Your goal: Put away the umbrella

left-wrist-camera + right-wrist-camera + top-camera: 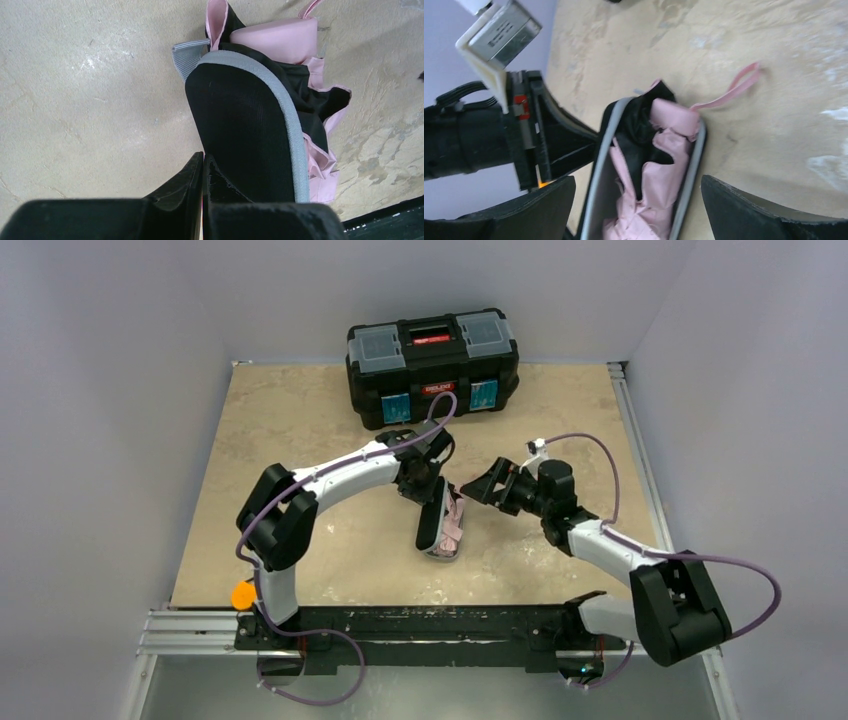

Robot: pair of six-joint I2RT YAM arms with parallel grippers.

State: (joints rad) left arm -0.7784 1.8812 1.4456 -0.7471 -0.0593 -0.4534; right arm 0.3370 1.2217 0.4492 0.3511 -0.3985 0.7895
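Observation:
The pale pink umbrella point(454, 524) lies folded inside an open grey oblong case point(690, 167) on the table, with black fabric showing at its upper end. Its pink strap point(734, 87) trails out onto the table. The case lid point(240, 135), black outside with a grey rim, stands raised on the left side. My left gripper point(203, 159) is shut against the lid's outer side, and it also shows in the top view point(426, 498). My right gripper point(639, 210) is open and empty, hovering right of the case point(482, 486), its fingers pointing towards it.
A black toolbox point(432, 365) with a red handle stands shut at the back of the table. A small orange object point(242, 595) sits by the left arm's base. White walls enclose the table on three sides. A black rail runs along the near edge.

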